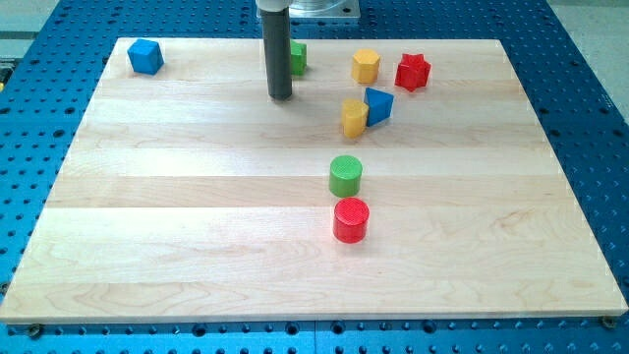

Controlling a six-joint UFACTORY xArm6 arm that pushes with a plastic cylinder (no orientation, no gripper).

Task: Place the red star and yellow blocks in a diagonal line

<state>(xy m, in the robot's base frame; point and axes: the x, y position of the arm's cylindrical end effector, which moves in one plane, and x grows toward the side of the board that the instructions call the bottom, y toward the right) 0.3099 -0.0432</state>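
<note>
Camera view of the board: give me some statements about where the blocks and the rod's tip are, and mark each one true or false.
1. The red star sits right of the yellow hexagonal block. True.
2. My tip touches the red cylinder. False: it is far off, near the view's top, beside a partly hidden green block.
3. The green cylinder lies just above the red cylinder. True.
4. The blue cube is at the board's bottom right. False: top left corner.
5. A second yellow block touches a blue block. True.

A lab bench: wooden board (pixel 197 246) on blue perforated optical table (pixel 580 118).
</note>
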